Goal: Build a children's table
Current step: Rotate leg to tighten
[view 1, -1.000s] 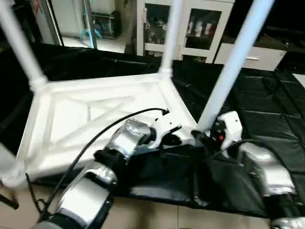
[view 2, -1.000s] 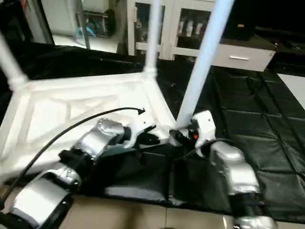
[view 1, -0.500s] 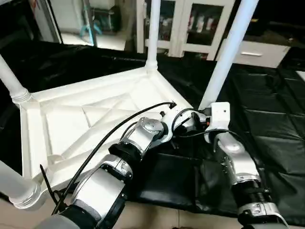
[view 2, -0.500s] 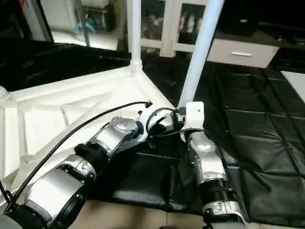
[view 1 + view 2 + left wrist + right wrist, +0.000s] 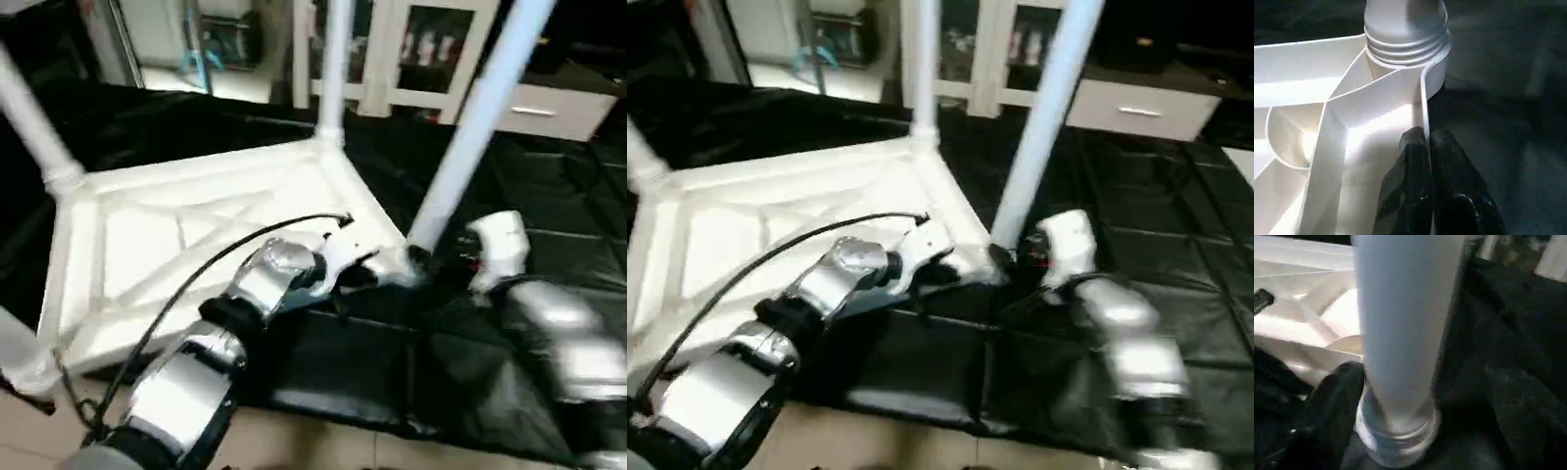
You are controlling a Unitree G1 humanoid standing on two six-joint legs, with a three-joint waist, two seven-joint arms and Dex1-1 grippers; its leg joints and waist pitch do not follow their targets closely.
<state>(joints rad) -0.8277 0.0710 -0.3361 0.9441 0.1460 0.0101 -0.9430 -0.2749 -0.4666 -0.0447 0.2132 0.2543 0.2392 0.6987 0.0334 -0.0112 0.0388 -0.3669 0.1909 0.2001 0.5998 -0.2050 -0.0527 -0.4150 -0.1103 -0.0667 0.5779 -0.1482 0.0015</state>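
Left gripper (image 5: 1425,161) pinching tabletop (image 5: 147,245) rim; right gripper (image 5: 1400,401) seemingly straddling leg (image 5: 1400,323)

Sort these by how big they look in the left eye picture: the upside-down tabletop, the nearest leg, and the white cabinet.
1. tabletop
2. nearest leg
3. white cabinet, though it stands farther back, so it may just look small.

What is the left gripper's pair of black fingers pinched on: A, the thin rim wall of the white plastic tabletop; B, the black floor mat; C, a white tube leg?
A: the left gripper is shut on the thin rim wall of the white plastic tabletop, just below the corner socket.
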